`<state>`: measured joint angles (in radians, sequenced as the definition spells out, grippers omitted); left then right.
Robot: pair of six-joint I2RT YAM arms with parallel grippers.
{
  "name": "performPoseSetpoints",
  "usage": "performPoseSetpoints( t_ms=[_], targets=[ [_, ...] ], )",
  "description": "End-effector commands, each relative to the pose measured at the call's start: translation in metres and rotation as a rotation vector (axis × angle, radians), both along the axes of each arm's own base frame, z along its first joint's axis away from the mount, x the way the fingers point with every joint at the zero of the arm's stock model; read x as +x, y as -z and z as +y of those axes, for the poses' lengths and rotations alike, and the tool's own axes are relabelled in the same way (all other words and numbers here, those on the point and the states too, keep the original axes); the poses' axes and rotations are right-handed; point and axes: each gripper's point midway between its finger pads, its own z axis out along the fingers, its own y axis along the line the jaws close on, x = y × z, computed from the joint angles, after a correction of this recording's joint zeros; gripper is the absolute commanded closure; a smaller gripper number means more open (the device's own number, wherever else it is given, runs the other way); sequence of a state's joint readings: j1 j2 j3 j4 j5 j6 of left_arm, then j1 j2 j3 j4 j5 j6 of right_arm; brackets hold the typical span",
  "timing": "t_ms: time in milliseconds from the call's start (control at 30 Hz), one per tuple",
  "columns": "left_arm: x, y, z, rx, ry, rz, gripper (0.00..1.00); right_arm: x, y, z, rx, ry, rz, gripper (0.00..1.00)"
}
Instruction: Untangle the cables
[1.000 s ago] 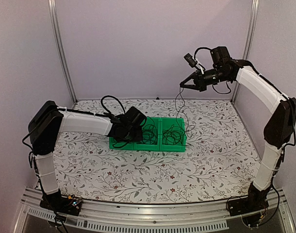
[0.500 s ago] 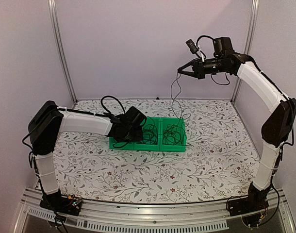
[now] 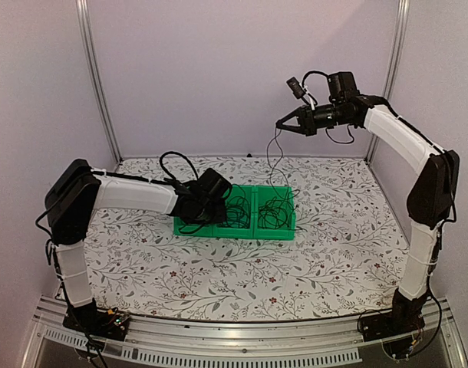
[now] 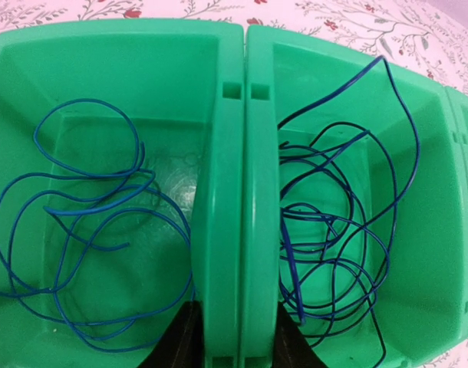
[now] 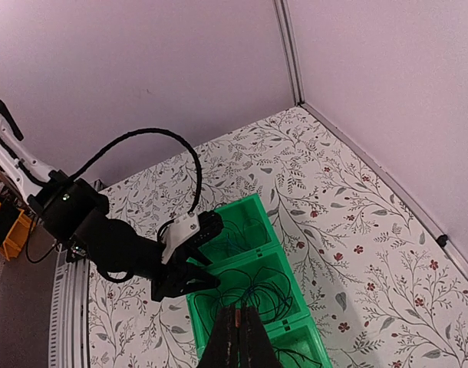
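Note:
A green three-compartment tray (image 3: 253,234) sits mid-table. My left gripper (image 3: 217,202) is part open astride the dividing wall (image 4: 242,192) between two compartments, one finger on each side. A blue cable (image 4: 80,230) loops in the left compartment. Dark blue and black cables (image 4: 334,230) tangle in the one beside it. My right gripper (image 3: 281,123) is high above the tray's back right, shut on a thin black cable (image 3: 269,157) that hangs down to the tray. In the right wrist view the shut gripper (image 5: 238,307) points down at the tray (image 5: 258,251) and its dark coils (image 5: 262,292).
The table has a floral cloth (image 3: 219,276). Purple walls with metal corner posts (image 3: 96,84) close the back and sides. The left arm's thick black cable (image 3: 176,157) arches over its wrist. A metal rail (image 3: 219,337) runs along the near edge.
My right gripper has risen and moved left toward the back wall, drawing the hanging black cable up and leftward. The left arm and the tray have not moved.

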<state>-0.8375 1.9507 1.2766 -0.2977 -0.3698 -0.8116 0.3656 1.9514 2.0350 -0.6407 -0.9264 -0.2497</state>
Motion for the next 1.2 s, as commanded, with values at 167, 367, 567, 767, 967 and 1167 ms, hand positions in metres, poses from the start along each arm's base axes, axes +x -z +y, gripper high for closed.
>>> performPoseSetpoints(
  t_ms=[167,367,567,767,967,1167],
  targets=[
    [-0.024,0.044,0.002,0.004,0.009,0.149,0.71,0.019,0.029,0.010,0.010,-0.017,0.048,1.00],
    [-0.025,0.045,0.004,0.006,0.004,0.155,0.71,0.028,0.076,0.005,-0.041,0.003,0.114,1.00],
    [-0.027,0.046,0.007,0.010,-0.004,0.156,0.71,0.022,0.127,-0.008,-0.115,0.020,0.173,1.00],
    [-0.028,0.046,0.009,0.010,-0.004,0.158,0.71,0.013,0.167,-0.019,-0.201,0.032,0.190,1.00],
    [-0.028,0.047,0.008,0.008,-0.004,0.159,0.71,0.008,0.201,-0.032,-0.315,0.056,0.190,1.00],
    [-0.028,0.045,0.006,0.000,-0.001,0.157,0.71,-0.006,0.238,-0.040,-0.441,0.017,0.207,1.00]
  ],
)
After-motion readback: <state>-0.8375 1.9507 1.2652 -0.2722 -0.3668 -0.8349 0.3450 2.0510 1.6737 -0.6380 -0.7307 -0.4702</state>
